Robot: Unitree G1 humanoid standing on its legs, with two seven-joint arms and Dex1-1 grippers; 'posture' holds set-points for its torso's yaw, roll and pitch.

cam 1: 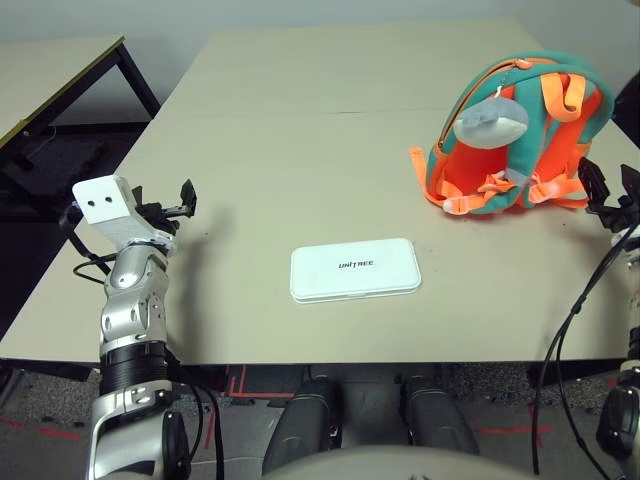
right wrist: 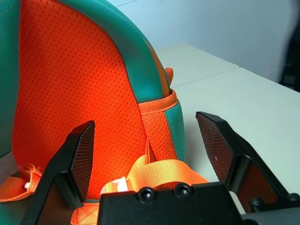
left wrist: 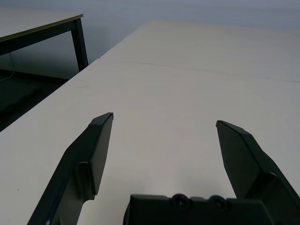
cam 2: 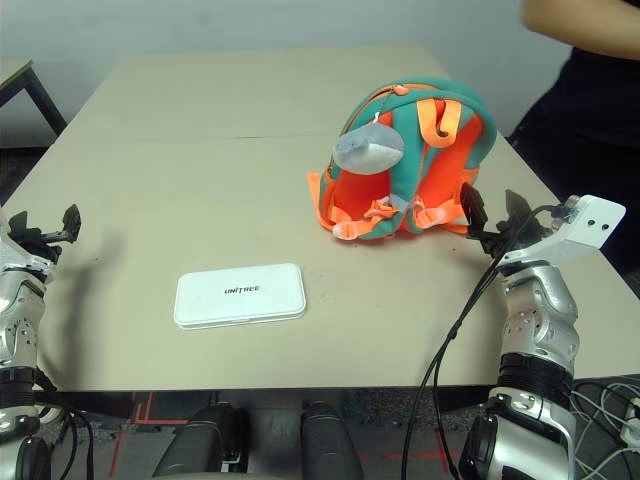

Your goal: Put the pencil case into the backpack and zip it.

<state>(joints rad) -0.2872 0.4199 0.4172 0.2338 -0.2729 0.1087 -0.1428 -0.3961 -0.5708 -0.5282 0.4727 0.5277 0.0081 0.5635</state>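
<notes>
Pencil case [cam 1: 354, 269] lies flat at near centre of the table [cam 1: 300, 130], lettering up, long axis running left-right. Left gripper [cam 1: 172, 205] is spread wide and empty, hovering near the table's left edge; the case sits to its right and slightly nearer, well apart. Right gripper [cam 2: 489, 222] is also spread and empty, just beside the right flank of the backpack [cam 2: 410, 165], which stands far right, orange panel facing the robot. Judgement: the left arm is nearer the case.
</notes>
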